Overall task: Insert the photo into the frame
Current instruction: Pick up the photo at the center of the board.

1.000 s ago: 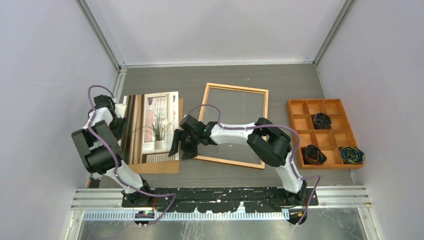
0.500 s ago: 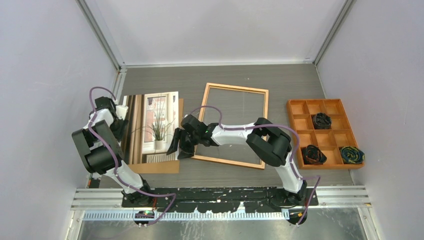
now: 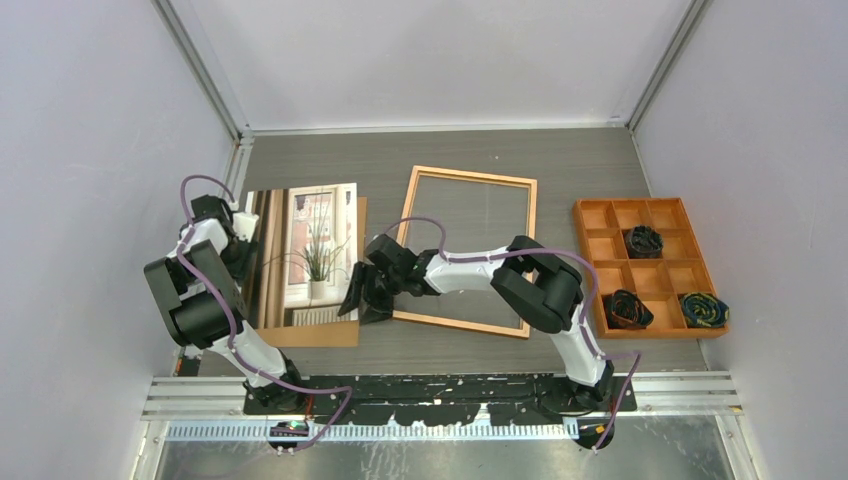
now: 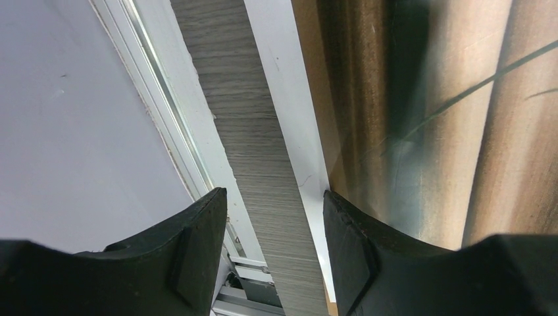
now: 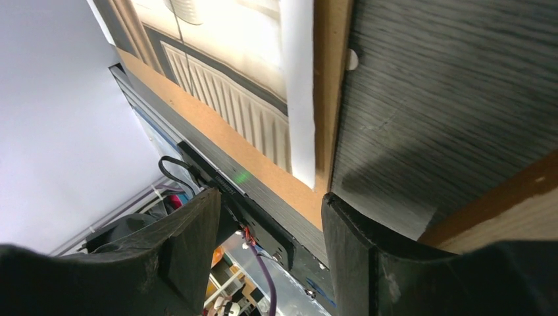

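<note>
The photo (image 3: 305,250), a potted plant by a window, lies face up on a brown backing board (image 3: 320,336) at the left of the table. To its right, flat on the table, lies the frame (image 3: 470,176), a thin orange-brown border round glass. My left gripper (image 3: 238,250) is low at the photo's left edge and open. In the left wrist view one of its fingers (image 4: 368,263) is over the photo's white margin (image 4: 289,99) and bare table shows between the jaws. My right gripper (image 3: 360,298) is open at the photo's near right corner (image 5: 299,131), between board (image 5: 263,164) and frame (image 5: 526,194), holding nothing.
An orange compartment tray (image 3: 600,215) at the right holds three dark rolled items (image 3: 644,241). A wall and metal rail (image 3: 238,160) run close along the photo's left side. The right arm's forearm crosses above the frame's near half.
The right gripper has shifted slightly toward the near edge beside the photo's corner, its jaws a little narrower. The left arm, photo and frame have not moved.
</note>
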Robot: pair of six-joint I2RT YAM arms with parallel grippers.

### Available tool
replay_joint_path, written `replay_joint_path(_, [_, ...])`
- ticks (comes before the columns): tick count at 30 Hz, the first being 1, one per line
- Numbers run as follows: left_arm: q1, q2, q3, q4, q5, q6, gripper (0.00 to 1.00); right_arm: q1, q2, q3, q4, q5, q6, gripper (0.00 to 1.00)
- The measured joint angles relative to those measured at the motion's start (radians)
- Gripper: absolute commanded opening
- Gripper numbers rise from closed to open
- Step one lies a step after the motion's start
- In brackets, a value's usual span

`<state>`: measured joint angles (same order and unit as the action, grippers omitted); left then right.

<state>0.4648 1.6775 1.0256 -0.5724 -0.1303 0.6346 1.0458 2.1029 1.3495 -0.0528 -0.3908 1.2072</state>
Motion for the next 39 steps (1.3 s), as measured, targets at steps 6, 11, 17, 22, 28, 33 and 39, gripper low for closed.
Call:
replay_joint_path(6, [0.0,-0.004,-0.006,0.0,0.0,0.003,0.57,0.0,0.0,-0.023,0.007,-0.005,0.004,0.63])
replay_joint_path(11, [0.0,-0.015,-0.011,0.0,0.004,0.003,0.57,0.0,0.0,-0.023,0.025,-0.004,0.004,0.59])
replay_joint_path(17, [0.0,-0.016,-0.011,0.0,0.012,0.004,0.56,0.0,0.005,-0.001,0.038,-0.001,0.003,0.54])
replay_joint_path(22, [0.0,-0.016,-0.011,0.0,0.016,0.006,0.56,0.0,0.005,0.012,0.037,0.005,-0.004,0.52])
replay_joint_path(28, [0.0,-0.021,-0.013,0.0,0.021,0.006,0.56,0.0,0.005,0.019,0.038,0.008,-0.012,0.51])
replay_joint_path(33, [0.0,-0.027,-0.015,-0.001,0.026,0.007,0.56,-0.003,0.005,0.019,0.08,0.008,-0.01,0.54])
replay_joint_path(39, [0.0,-0.027,-0.015,-0.002,0.035,0.014,0.56,-0.008,0.005,0.011,0.216,0.005,0.02,0.57])
